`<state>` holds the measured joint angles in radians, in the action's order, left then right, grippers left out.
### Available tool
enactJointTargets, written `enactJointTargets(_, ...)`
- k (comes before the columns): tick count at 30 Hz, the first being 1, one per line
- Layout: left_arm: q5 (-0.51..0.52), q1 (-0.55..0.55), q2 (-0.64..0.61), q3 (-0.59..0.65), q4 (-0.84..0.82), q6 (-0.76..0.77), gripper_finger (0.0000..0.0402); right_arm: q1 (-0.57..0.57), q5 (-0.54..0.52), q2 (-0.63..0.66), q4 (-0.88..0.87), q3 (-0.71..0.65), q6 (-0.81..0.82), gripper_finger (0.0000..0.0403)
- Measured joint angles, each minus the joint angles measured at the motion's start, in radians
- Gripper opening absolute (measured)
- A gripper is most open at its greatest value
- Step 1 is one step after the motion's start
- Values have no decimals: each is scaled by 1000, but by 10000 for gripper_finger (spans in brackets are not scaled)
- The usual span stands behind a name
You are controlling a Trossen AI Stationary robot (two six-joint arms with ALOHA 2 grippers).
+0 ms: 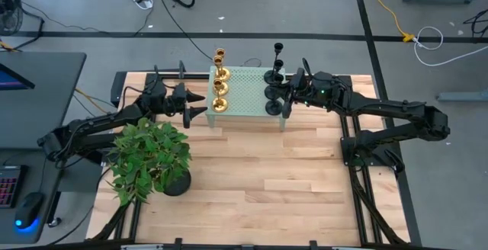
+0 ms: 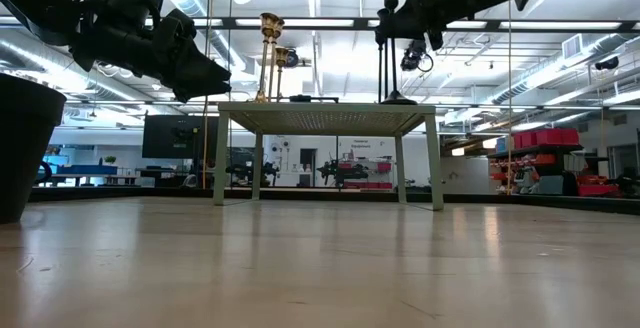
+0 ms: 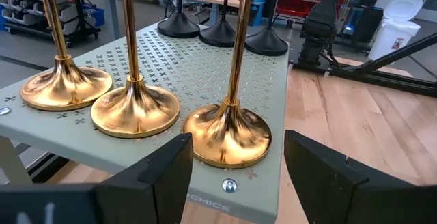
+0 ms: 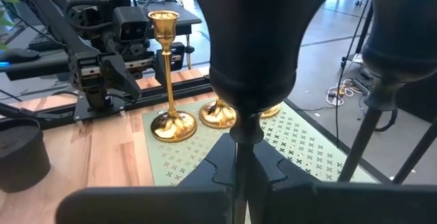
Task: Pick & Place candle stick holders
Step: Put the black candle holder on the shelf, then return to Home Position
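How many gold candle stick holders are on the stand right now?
3 gold candle stick holders, in a row along the pale green stand's left edge: nearest the left gripper, middle, farthest. None look hidden.

Bright, even overhead light. Ceiling strips [image 2: 330, 23] glare in the low view; gold holders [image 3: 225, 132] gleam with reflections; the near black cup [image 4: 256, 36] looks soft.
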<state>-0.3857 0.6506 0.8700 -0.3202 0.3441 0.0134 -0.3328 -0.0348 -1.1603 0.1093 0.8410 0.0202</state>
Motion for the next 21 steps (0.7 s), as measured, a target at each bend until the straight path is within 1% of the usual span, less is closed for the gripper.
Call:
enactJointTargets(5, 0, 0, 0, 0, 0, 0, 231, 0, 19, 0, 0, 0, 2, 11)
enactJointTargets(8, 0, 0, 0, 0, 0, 0, 231, 0, 22, 0, 0, 0, -6, 21)
enactJointTargets(15, 0, 0, 0, 0, 0, 0, 231, 0, 26, 0, -9, -1, -9, 60)
enactJointTargets(21, 0, 0, 0, 0, 0, 0, 231, 0, 19, 0, -8, -1, -19, 103)
